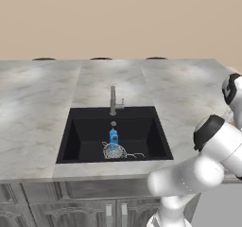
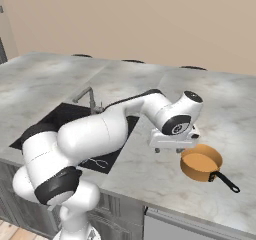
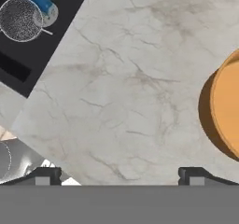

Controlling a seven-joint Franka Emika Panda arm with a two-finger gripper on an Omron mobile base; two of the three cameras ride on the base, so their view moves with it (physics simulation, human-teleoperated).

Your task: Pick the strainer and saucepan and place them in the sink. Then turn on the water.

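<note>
Pincer [image 3: 119, 174] wide open, empty, just beside saucepan [image 2: 201, 162] on bench: rigid, prob. light; grip thin dark handle or rim wall.

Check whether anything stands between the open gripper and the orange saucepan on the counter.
Nothing visible does. The gripper hangs open over bare marble counter, just beside the saucepan, which sits alone to the right of the sink. The strainer and a blue bottle lie in the sink, off that path.
</note>
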